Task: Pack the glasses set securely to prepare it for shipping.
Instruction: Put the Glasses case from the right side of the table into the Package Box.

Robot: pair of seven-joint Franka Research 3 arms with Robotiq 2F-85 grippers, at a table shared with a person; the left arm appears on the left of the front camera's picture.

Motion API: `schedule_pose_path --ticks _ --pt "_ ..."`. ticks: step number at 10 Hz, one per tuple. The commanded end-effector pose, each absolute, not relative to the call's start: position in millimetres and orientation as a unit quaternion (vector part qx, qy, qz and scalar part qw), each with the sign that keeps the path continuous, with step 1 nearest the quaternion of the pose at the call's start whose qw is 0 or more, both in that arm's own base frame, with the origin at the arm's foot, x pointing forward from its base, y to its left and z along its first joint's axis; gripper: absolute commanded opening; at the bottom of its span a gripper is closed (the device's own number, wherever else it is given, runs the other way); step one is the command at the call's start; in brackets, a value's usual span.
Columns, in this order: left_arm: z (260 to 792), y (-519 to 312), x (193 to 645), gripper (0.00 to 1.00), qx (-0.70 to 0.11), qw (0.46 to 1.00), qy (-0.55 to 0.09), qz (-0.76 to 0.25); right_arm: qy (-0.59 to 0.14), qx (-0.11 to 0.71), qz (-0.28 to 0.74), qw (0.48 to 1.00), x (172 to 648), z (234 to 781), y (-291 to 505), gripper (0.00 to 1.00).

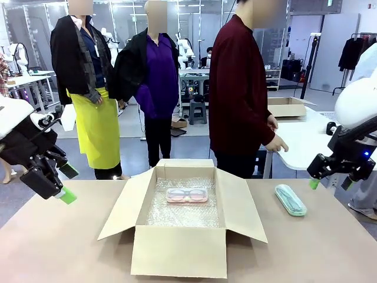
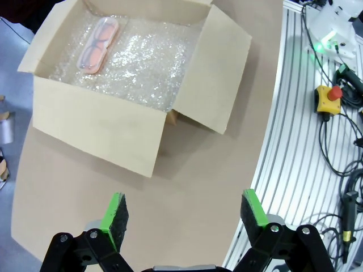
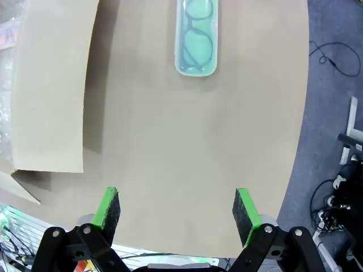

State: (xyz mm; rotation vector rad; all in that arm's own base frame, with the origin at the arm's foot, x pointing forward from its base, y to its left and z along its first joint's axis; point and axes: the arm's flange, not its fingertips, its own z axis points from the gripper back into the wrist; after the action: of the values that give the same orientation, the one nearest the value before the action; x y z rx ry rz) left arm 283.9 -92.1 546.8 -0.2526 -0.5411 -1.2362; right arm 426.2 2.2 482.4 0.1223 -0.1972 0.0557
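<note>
At the left, the left gripper [image 1: 68,183] hangs over the edge of the brown table [image 1: 59,247], well apart from everything on it. Its two green-padded fingers are spread wide with nothing between them, and the left wrist view shows the left gripper [image 2: 184,207] the same way, with bare tabletop under the gap.

In the middle stands one cardboard box [image 1: 179,250], open at the top with all four flaps folded outward. One sheet of bubble wrap [image 1: 177,215] lines its floor. There are two glasses cases. The pink case [image 1: 187,195] is translucent and lies flat on the bubble wrap toward the far side of the box, with one pair of glasses showing through its lid. From the left wrist, the pink case [image 2: 97,44] sits in a far corner of the box [image 2: 96,127] on the wrap [image 2: 142,62].

To the right of the box, clear of its right flap, the mint green case [image 1: 290,200] lies flat on the table. In the right wrist view the mint green case [image 3: 196,39] shows what looks like one pair of frames inside, though the tinted lid blurs them.

At the far right, the right gripper [image 1: 328,183] hangs near the table's edge, just beyond the mint case, and the right gripper [image 3: 177,205] has its two fingers wide apart and holds nothing.

Three people stand beyond the table.
</note>
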Motion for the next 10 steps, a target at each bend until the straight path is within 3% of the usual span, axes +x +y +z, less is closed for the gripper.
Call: schedule_pose_path --ticks 1,10 --pt "547.3 -89.8 284.2 1.00 -0.115 0.768 -0.251 -0.578 -0.097 0.061 0.025 0.993 425.8 481.9 0.4 1.00" --pt "547.3 -89.8 284.2 1.00 -0.115 0.768 -0.251 -0.578 -0.097 0.062 0.025 0.993 426.1 482.0 -0.3 1.00"
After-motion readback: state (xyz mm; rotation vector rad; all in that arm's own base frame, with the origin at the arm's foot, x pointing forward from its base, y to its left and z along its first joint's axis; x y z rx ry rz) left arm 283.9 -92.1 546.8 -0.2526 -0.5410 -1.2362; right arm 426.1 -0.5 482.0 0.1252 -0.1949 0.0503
